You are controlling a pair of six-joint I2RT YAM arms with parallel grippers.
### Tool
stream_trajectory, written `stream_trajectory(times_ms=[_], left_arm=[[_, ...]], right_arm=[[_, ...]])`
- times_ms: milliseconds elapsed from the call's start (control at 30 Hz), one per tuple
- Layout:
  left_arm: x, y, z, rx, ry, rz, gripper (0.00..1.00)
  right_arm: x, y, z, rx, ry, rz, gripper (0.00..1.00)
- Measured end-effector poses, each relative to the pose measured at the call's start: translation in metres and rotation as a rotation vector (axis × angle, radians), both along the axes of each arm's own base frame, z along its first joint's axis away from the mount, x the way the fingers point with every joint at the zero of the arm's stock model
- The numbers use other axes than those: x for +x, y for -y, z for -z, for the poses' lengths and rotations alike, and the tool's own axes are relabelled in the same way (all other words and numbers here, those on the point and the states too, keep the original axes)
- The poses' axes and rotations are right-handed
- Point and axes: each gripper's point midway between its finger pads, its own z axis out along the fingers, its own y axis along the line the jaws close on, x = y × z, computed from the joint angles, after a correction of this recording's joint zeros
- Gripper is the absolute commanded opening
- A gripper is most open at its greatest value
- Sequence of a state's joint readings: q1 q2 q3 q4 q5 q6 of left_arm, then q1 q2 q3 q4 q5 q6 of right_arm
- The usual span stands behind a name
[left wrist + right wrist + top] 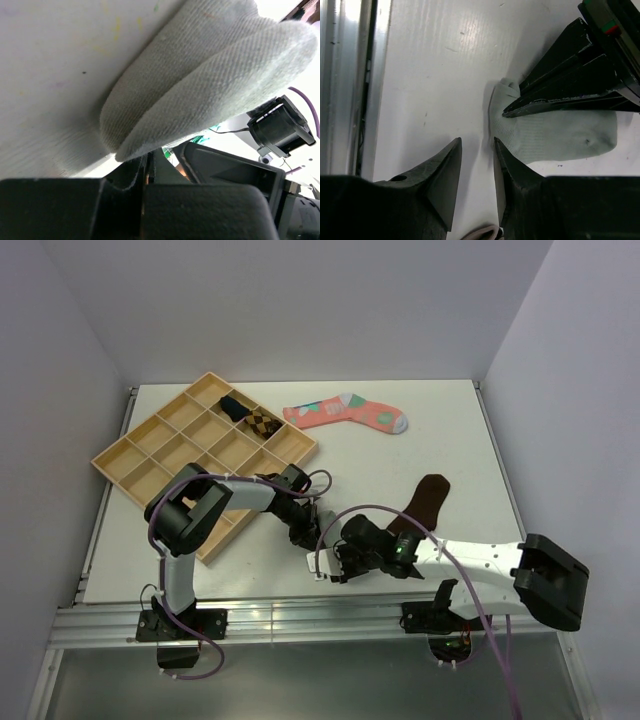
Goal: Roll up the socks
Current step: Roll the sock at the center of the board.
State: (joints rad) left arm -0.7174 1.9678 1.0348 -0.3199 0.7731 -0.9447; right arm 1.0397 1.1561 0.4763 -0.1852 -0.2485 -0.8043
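Note:
The grey sock [565, 137] lies flat on the white table, with a small fold at its left end; up close it shows as two soft folded layers [200, 75]. My left gripper [506, 113] is shut, its tips closed on the sock's left end, with a fold of the fabric between its jaws [148, 162]. My right gripper [476, 145] is open just left of the sock, one finger [507, 165] touching its edge, nothing between the fingers. In the top view both grippers [308, 535] [325, 562] meet at the near middle. The brown sock [428, 498] lies to the right.
A wooden compartment tray [160, 455] sits at the back left with dark socks [232, 406] and a checked one [260, 422] in its cells. A pink patterned sock [345, 413] lies at the back centre. The metal table rail [340, 85] runs close by the right gripper.

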Motion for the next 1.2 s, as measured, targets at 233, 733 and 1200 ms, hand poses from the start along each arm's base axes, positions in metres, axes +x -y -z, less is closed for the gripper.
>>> stream_trajectory(times_ms=[233,733,1200], left_arm=[[0.000,0.000,0.000,0.001,0.000,0.000,0.00],[0.000,0.000,0.000,-0.001,0.004,0.005,0.00],[-0.001,-0.005,-0.002,-0.032,0.030,-0.010,0.15]], right_arm=[[0.009,-0.005,0.007,-0.028,0.060,0.020,0.41],[0.019,-0.007,0.017,-0.074,0.095,0.047,0.38],[0.026,-0.014,0.016,-0.113,0.068,0.067,0.13]])
